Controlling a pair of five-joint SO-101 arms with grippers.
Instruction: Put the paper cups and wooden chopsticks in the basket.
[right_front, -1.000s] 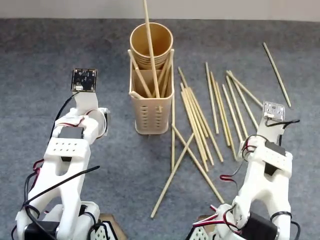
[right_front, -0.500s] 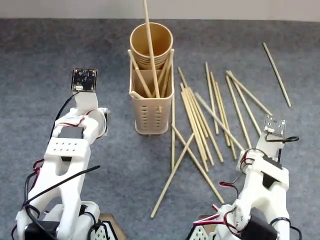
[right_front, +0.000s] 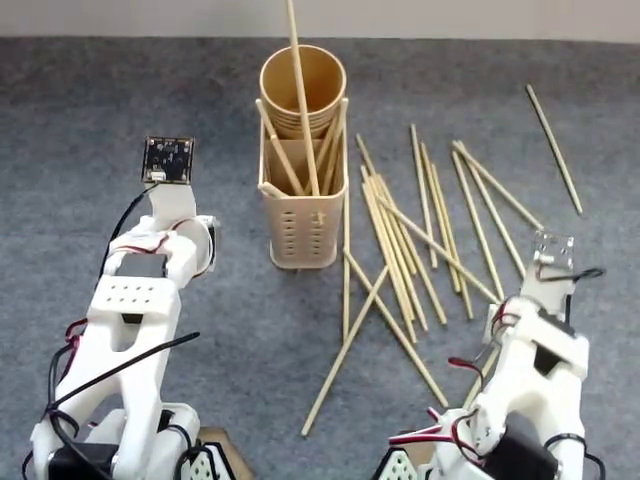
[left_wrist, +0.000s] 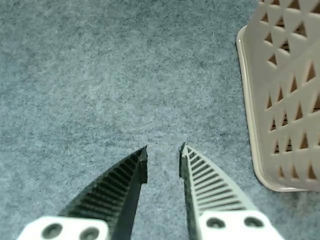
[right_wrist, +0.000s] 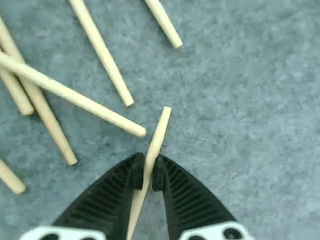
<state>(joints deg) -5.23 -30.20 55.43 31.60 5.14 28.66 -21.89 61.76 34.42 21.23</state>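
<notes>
The right hand (right_wrist: 147, 162) is seen pressed onto a single chopstick (right_wrist: 159, 129), which is pinched between the two black fingertips, its free end reaching out past them over the grey worktop (right_front: 80, 120). Compared with a second ago, the right arm (right_front: 535, 350) has been drawn back toward the near right edge, and its wrist board is now found nearer than it was. Since then one long chopstick (right_front: 437, 247) among the loose chopsticks (right_front: 395, 255) has been swung round, so that it now lies slanted across its neighbours, from just right of the basket (right_front: 300, 225) toward the right arm. In the right wrist view the end of a long stick (right_wrist: 70, 95) is seen just beside the pinched one, though whether the two touch cannot be told. The rest of the loose chopsticks are spread as before on the worktop to the right of the basket, with one set well apart at the far right (right_front: 553, 148). The basket is placed at the middle of the worktop; the stacked paper cups (right_front: 303, 85) are held in its far part and several chopsticks (right_front: 297, 60) stand in it. The left arm (right_front: 135, 300) has not been shifted, and the left hand (left_wrist: 164, 150) is held spread above bare worktop, with the basket wall (left_wrist: 280, 100) close alongside.
</notes>
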